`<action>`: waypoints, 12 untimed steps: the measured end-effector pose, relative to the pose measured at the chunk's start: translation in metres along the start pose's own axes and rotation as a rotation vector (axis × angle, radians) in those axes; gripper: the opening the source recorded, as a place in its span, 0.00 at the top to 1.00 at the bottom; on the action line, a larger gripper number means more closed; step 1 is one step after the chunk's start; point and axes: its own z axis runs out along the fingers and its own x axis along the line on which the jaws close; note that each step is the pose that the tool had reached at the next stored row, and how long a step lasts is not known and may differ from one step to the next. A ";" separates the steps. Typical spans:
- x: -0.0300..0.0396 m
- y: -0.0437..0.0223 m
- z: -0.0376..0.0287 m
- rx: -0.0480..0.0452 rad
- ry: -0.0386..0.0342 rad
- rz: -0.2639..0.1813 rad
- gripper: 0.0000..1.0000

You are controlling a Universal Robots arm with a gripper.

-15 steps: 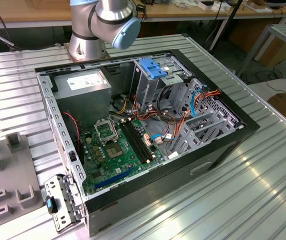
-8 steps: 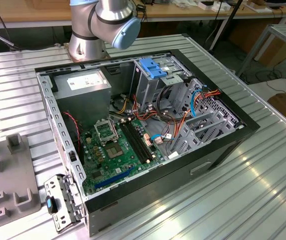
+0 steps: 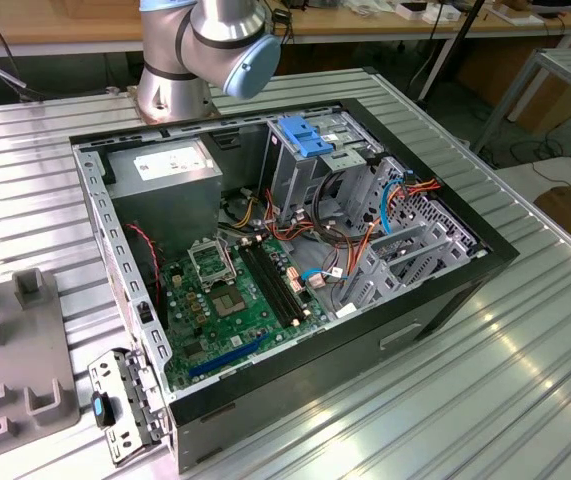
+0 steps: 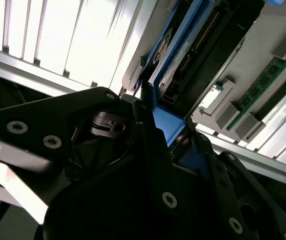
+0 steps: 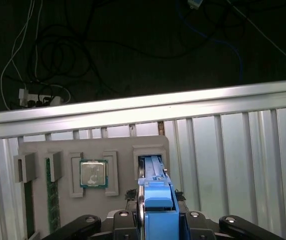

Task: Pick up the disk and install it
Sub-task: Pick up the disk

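Disk (image 5: pixel 158 209) stands edge-on, clamped between the closed jaws of your gripper (image 4: pixel 168 131), its far end at a slot of the grey tray (image 5: pixel 117 150). You cannot tell whether it is seated in that slot. The exterior view gives you the ribbed metal table (image 3: pixel 485 380) and the open computer case (image 3: pixel 435 290). Both wrist views show the disk's blue rails; the second wrist view adds its dark body and a pale label strip. A chip (image 5: pixel 93 173) lies beside the slot.

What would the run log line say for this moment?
gripper: shut on disk | disk: at tray slot | case: open | install: not done
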 end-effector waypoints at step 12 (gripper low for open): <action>0.0000 -0.0002 0.0000 0.0008 -0.0015 -0.078 0.62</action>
